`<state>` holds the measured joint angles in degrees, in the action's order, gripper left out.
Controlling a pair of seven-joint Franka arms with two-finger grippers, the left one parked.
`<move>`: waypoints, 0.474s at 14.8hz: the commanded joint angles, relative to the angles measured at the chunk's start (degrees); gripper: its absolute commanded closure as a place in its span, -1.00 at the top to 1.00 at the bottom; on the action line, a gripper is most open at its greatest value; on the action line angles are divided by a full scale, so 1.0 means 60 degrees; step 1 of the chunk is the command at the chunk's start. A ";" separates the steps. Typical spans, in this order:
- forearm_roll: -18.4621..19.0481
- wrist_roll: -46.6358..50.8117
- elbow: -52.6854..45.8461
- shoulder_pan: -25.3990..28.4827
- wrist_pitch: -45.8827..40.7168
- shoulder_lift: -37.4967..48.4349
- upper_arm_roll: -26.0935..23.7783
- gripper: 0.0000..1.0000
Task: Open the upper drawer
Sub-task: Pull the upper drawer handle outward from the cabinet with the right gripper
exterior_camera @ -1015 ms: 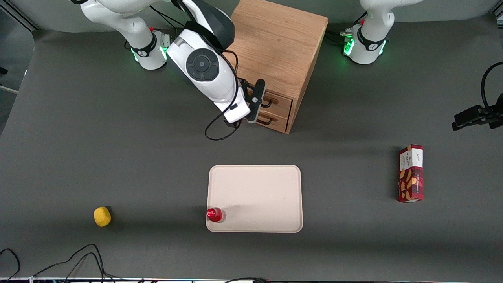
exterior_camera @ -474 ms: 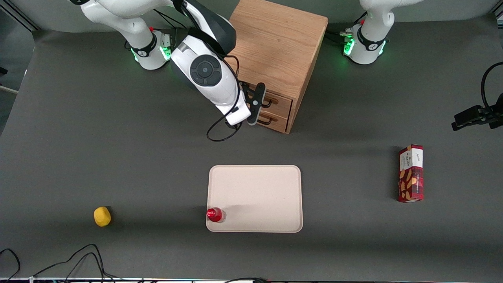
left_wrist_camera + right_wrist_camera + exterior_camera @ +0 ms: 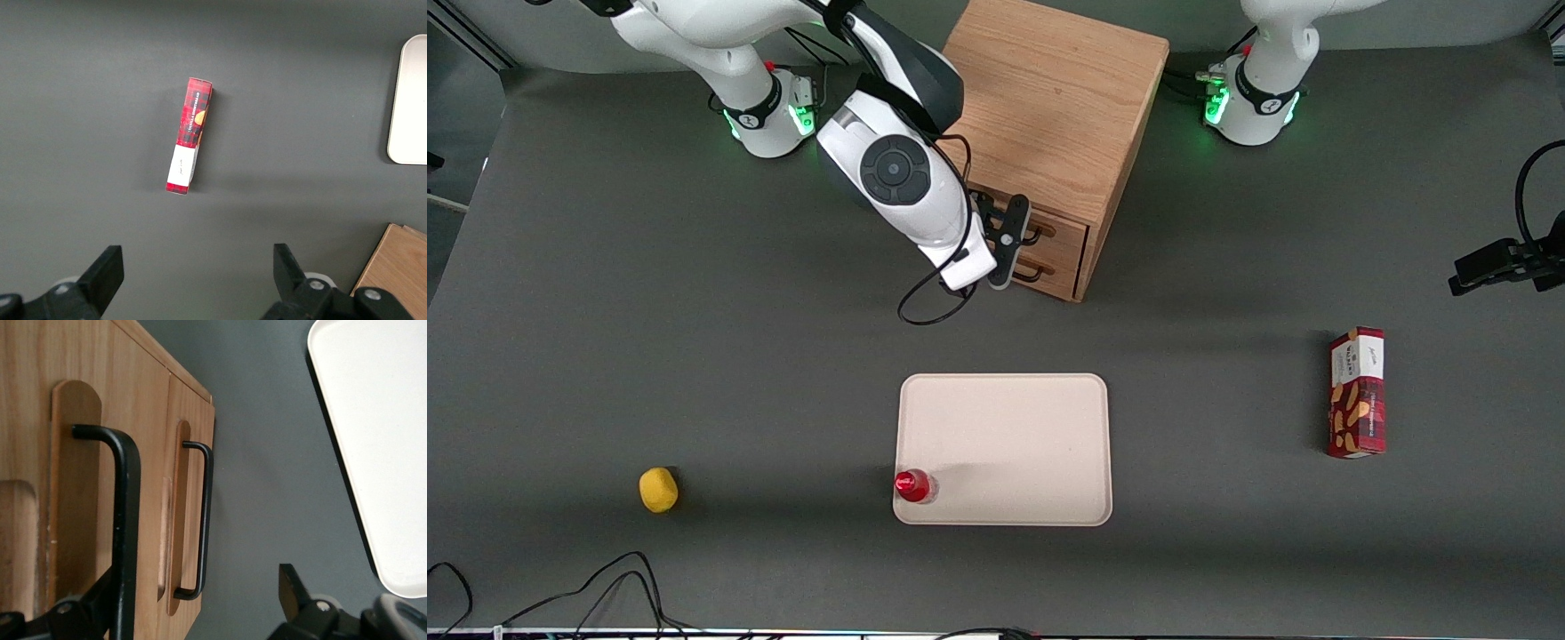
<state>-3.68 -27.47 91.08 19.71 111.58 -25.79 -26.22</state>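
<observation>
The wooden cabinet (image 3: 1054,98) stands near the arm bases, with both drawers shut. The upper drawer (image 3: 1063,229) carries a thin black handle (image 3: 125,520). The lower drawer (image 3: 1054,271) has its own handle (image 3: 203,520). My gripper (image 3: 1014,242) is in front of the drawer fronts, open. In the right wrist view one finger (image 3: 93,603) sits just outside the upper handle and the other finger (image 3: 293,587) hangs over the bare table, so both handles lie within the gap of the gripper (image 3: 197,590). Nothing is gripped.
A cream tray (image 3: 1005,418) lies nearer the front camera than the cabinet, with a red-capped bottle (image 3: 913,485) on its corner. A yellow lemon-like object (image 3: 658,490) sits toward the working arm's end. A red biscuit box (image 3: 1357,392) lies toward the parked arm's end.
The wrist and gripper have moved slightly lower along the drawer fronts. The fingers stay open and the drawers have not moved.
</observation>
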 commanded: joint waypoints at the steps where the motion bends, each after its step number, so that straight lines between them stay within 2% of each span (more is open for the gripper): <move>1: 0.0188 -0.0329 -0.0078 -0.0238 0.0197 -0.0155 0.0033 1.00; 7: 0.0115 -0.0652 -0.0239 -0.0576 0.0197 -0.0156 0.0282 1.00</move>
<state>-3.32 -29.92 90.70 16.43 112.43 -26.13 -25.08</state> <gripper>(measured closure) 0.000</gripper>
